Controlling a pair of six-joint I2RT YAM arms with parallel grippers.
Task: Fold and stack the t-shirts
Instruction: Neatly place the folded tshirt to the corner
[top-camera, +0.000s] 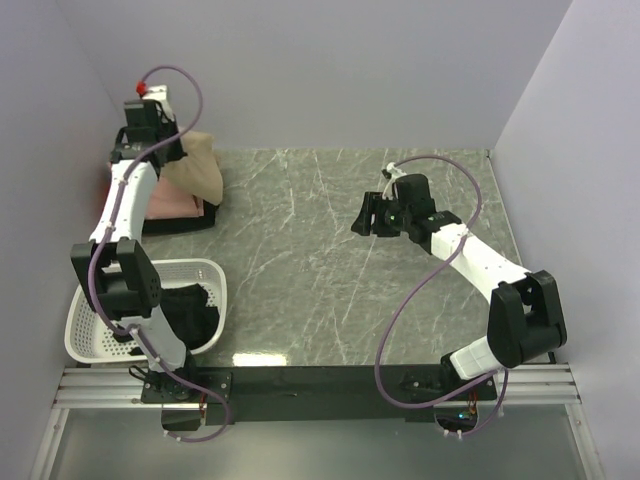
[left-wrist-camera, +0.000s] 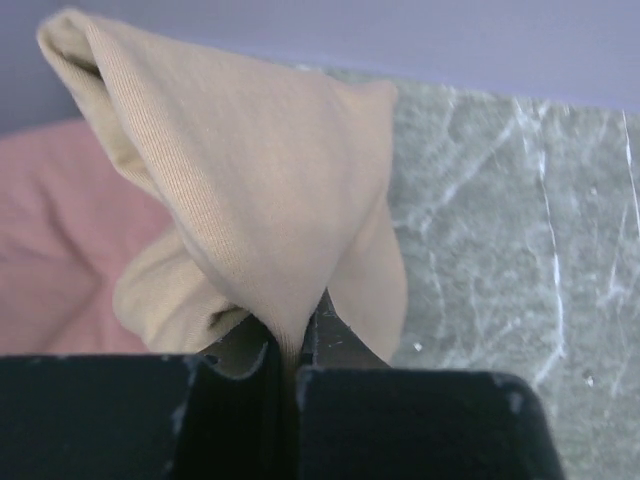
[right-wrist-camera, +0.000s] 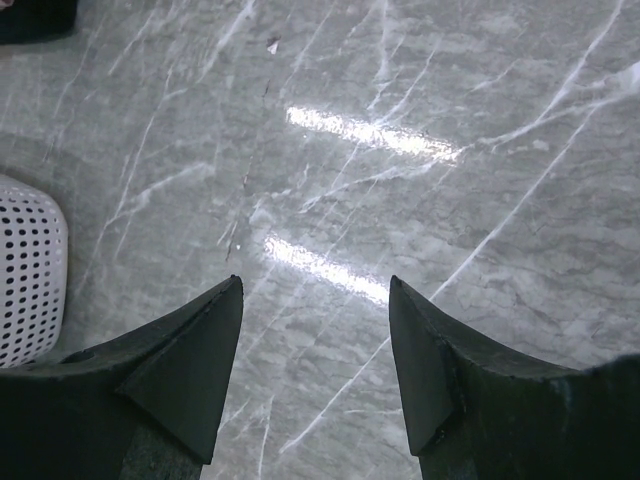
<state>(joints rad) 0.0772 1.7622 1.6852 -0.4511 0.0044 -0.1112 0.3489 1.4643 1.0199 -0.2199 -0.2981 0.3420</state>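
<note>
**Top view:** a soft tan-beige knit t-shirt (top-camera: 195, 165) hangs bunched from the left gripper (top-camera: 163, 150) over a flat dusty-pink shirt (top-camera: 170, 205) at the far-left corner of the grey marble-patterned table (top-camera: 300, 260). Black cloth (top-camera: 190, 310) fills a white perforated plastic basket (top-camera: 213, 275).

**Left wrist:** the jaws pinch a fine-ribbed tan fold tightly.

**Right wrist:** the right gripper (right-wrist-camera: 315, 330) hovers over glossy veined stone, its wedge-shaped fingers spread wide.

Reaches far forward and leftward with left arm (top-camera: 122, 205), forearm raised; pinches a fold of tan t-shirt (left-wrist-camera: 260, 190) in left gripper (left-wrist-camera: 287, 365), jaws pressed together. Bends right arm (top-camera: 480, 265) at elbow toward the middle; tilts right gripper (right-wrist-camera: 315, 300) downward, jaws spread wide, grips nothing.
</note>
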